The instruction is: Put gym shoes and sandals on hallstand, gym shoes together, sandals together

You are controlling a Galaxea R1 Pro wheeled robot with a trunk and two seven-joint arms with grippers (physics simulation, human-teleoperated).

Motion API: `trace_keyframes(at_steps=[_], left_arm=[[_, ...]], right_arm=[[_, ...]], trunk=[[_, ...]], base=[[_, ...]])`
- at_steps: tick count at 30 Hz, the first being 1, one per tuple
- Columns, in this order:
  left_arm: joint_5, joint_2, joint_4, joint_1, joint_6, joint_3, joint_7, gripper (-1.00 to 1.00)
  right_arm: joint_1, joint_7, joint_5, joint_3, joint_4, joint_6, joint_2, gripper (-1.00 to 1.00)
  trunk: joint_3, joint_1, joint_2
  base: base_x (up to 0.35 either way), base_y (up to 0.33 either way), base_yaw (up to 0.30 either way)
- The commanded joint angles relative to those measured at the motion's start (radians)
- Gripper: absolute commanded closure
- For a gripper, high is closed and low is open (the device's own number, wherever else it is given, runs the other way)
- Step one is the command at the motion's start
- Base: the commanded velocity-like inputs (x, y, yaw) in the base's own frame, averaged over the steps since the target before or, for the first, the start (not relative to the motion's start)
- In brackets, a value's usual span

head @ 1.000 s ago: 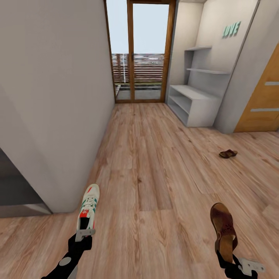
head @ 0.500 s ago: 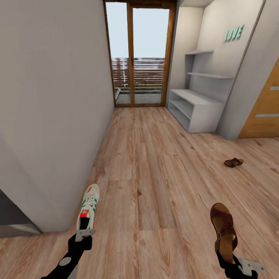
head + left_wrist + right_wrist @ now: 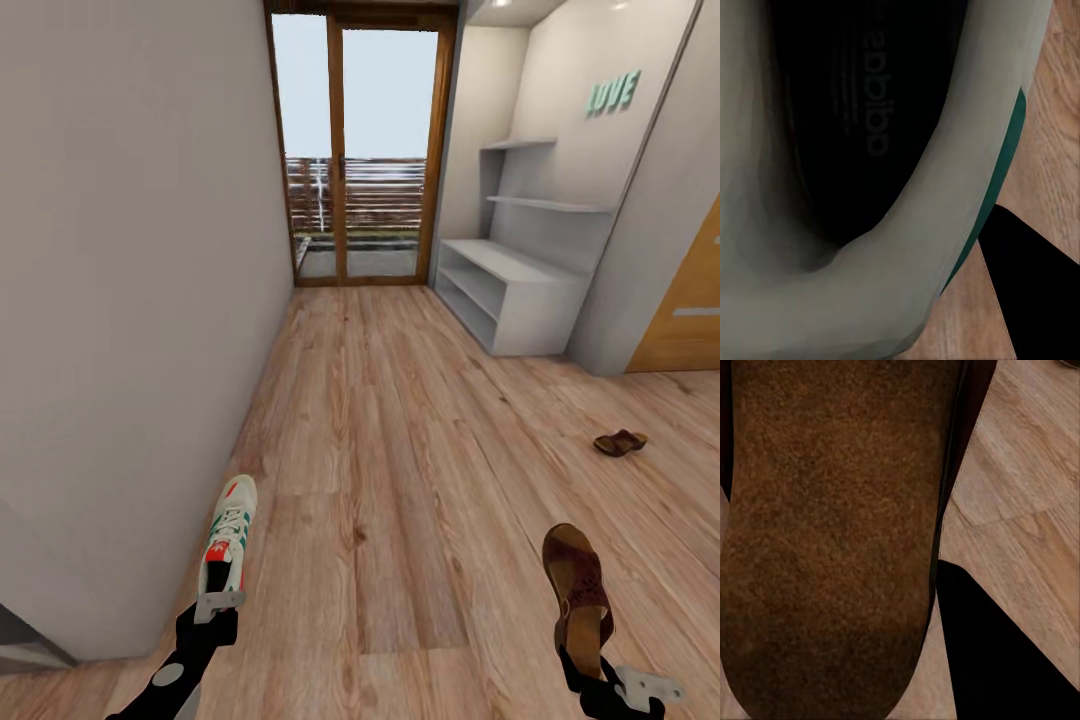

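My left gripper point(image 3: 217, 598) is shut on the heel of a white gym shoe point(image 3: 228, 536) with green stripes, held above the corridor floor point(image 3: 380, 440); the left wrist view looks into the shoe's dark opening point(image 3: 847, 127). At the lower right my right gripper point(image 3: 590, 665) is shut on a dark brown sandal point(image 3: 578, 592), whose brown footbed point(image 3: 832, 532) lies close before the right wrist camera. A second sandal point(image 3: 620, 442) lies on the floor at the right. The pale-grey hallstand point(image 3: 510, 290) stands far ahead on the right.
A grey wall point(image 3: 130, 300) runs along the left side. A glass door with a wooden frame point(image 3: 360, 150) closes the corridor's far end. An orange-brown door point(image 3: 690, 320) is at the right edge. Floating shelves point(image 3: 545, 203) hang above the hallstand.
The view has advanced along the corridor: the hallstand and the floor sandal have slid lower and rightward in the picture. Both grippers keep their shoes in the same place in view.
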Motion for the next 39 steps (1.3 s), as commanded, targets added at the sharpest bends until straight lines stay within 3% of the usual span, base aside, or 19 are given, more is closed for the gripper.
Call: trace_keyframes(at_steps=[1,39], left_arm=[[0.004,0.000,0.001,-0.001,-0.003,-0.001,0.001,1.00],[0.004,0.000,-0.005,0.000,-0.005,-0.001,0.000,1.00]], right_arm=[[-0.001,0.009,-0.002,-0.005,0.001,-0.002,0.001,1.00],[-0.001,0.009,-0.002,-0.005,-0.004,-0.002,0.000,1.00]], trunk=[[-0.001,0.000,0.000],[0.000,0.000,0.000]], base=[[0.340,0.000,0.000],[0.340,0.000,0.000]])
